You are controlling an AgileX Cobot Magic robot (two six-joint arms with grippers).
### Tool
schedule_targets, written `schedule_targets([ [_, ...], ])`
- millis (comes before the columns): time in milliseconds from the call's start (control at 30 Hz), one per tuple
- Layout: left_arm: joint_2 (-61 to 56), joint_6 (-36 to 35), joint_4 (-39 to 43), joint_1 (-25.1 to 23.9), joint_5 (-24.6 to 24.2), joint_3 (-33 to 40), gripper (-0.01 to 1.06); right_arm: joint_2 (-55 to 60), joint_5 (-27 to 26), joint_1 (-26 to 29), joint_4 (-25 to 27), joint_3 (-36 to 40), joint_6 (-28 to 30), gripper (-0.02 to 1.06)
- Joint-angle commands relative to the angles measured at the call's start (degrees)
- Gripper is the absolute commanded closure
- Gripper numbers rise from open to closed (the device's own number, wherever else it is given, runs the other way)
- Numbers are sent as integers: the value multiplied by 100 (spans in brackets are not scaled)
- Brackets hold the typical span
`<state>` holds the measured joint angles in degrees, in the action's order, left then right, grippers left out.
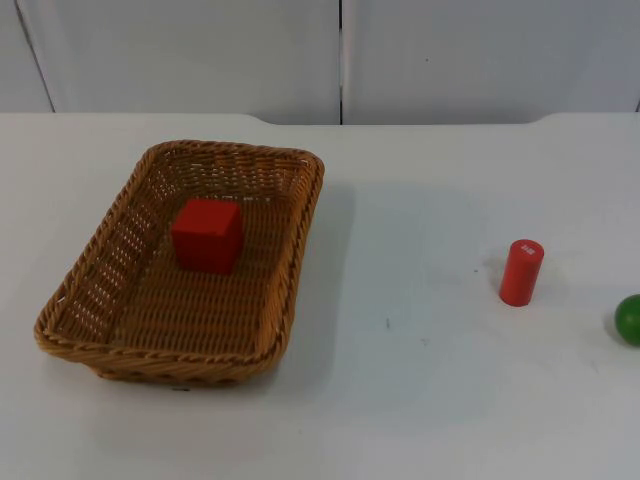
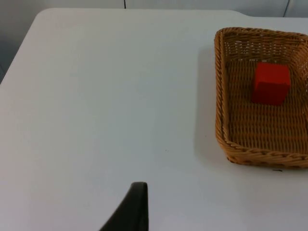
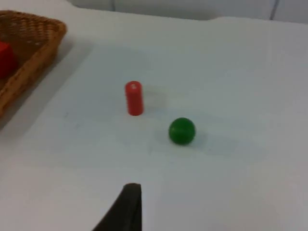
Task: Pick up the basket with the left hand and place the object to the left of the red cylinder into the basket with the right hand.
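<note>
A woven wicker basket [image 1: 100,290] rests on the white table at the left, and a red cube [image 1: 207,235] lies inside it. The red cylinder [image 1: 521,272] stands upright at the right, with a green ball [image 1: 629,320] just right of it at the picture's edge. My left gripper [image 2: 136,207] hovers over bare table, well away from the basket [image 2: 224,96] and the cube [image 2: 271,83]. My right gripper [image 3: 127,207] hangs above the table, short of the cylinder [image 3: 134,98] and the ball [image 3: 182,130]. Neither gripper holds anything.
The grey partition wall [image 1: 340,55] closes off the table's far edge. A broad stretch of white table [image 1: 410,300] lies between the basket and the cylinder.
</note>
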<state>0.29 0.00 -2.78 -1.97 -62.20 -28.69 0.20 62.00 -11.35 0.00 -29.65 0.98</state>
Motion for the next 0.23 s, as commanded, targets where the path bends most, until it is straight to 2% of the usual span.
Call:
schedule_targets([
  [0, -29, -32, -7, -12, 69, 35, 5, -20, -39, 219, 0, 1, -13, -1],
  [200, -29, -32, -7, -12, 69, 35, 5, -20, -39, 754, 0, 1, -13, -1],
])
